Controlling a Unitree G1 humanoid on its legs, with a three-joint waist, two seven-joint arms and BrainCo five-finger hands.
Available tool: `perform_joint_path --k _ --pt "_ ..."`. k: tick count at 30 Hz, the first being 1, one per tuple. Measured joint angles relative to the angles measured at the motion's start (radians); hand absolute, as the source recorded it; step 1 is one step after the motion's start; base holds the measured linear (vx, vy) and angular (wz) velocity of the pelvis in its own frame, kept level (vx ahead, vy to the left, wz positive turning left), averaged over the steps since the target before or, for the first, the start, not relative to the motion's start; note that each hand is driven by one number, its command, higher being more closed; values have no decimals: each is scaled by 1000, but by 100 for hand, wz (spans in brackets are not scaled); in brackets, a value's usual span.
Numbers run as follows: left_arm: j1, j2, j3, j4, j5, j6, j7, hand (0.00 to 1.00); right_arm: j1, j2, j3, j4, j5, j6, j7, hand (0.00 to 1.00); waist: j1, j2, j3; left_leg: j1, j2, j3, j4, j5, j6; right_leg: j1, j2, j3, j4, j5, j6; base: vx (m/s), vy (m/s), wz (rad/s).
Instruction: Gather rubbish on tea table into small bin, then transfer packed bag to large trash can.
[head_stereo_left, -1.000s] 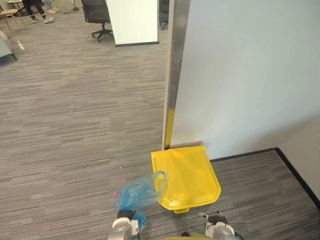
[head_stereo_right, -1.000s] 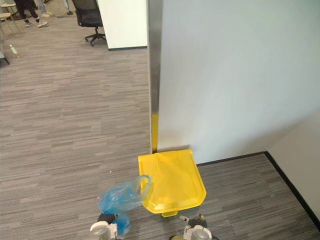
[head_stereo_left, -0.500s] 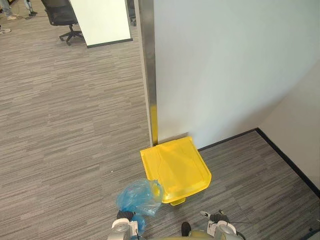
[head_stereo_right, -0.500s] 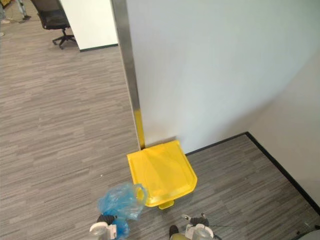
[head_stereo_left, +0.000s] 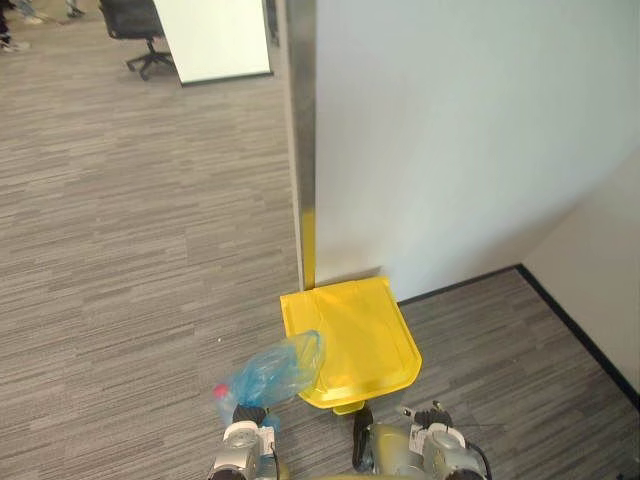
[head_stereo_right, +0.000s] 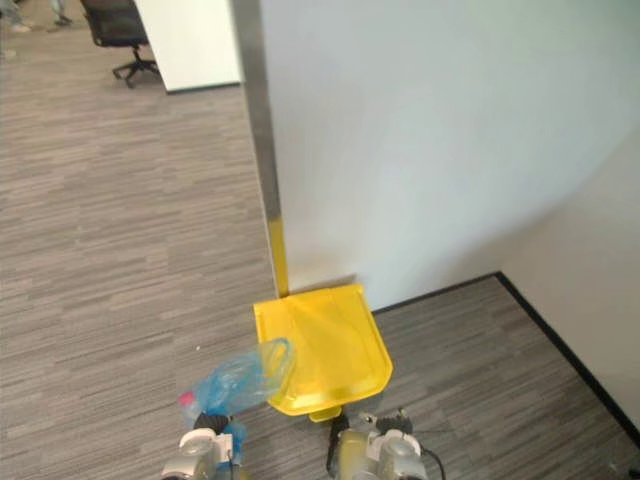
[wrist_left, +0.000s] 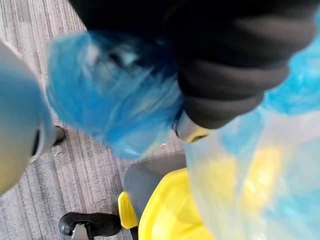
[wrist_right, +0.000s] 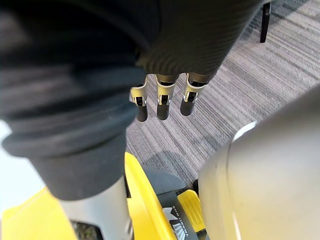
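Grey carpet (head_stereo_left: 120, 250); yellow trash can (head_stereo_left: 350, 340) at twelve o'clock. Our left hand (head_stereo_left: 248, 417) clutches blue bag (head_stereo_left: 270, 372); right hand (wrist_right: 162, 95) slack-fingered, empty.

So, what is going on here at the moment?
The robot stands in front of a yellow pedal trash can by the wall. Its left hand holds a blue plastic bag of rubbish up at the can's front corner. The right hand hangs open and empty. The can's lid is shut, so the bag is not in yet.

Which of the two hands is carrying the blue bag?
The left hand: it grips the blue bag beside the yellow trash can. The right hand hangs empty, fingers relaxed.
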Motion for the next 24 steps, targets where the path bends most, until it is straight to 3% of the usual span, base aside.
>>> perform_joint_path --k 4,9,15,20,23,24 --pt "-16 0 -7 -1 1 -4 -2 100 16 11 -6 -9 0 -3 -2 0 1 -11 7 -22 15 -97 74 -51 7 8 -16 -12 72 -63 16 43 -45 39" --pt "-11 -3 -2 0 1 -5 -4 100 25 0 -9 -10 1 2 -1 0 8 -15 0 -75 18 -159 150 -99 14 7 -26 -44 76 -78 24 -49 28 26" --pt "14 -11 -6 14 17 5 -3 100 48 -6 -9 -10 1 7 1 0 6 10 -60 -72 13 -161 131 -103 18 7 -30 -45 63 -77 31 19 38 0" --pt "27 -8 -44 29 17 6 -1 100 76 -15 -6 -31 2 2 5 0 -9 31 -87 -25 -7 -191 68 -73 22 19 -56 -38 120 -74 62 35 -2 24" --pt "34 -9 -40 29 17 5 0 100 87 -17 -13 -24 2 -4 6 0 -2 40 -123 -30 -5 -209 -19 -2 34 4 -39 5 81 -3 90 -36 -8 32" --pt "38 -2 -31 26 17 3 0 100 82 -13 -16 -32 7 -5 4 0 -1 40 -127 -27 -5 -209 -73 34 32 -4 -46 35 139 -32 65 -33 -26 42"
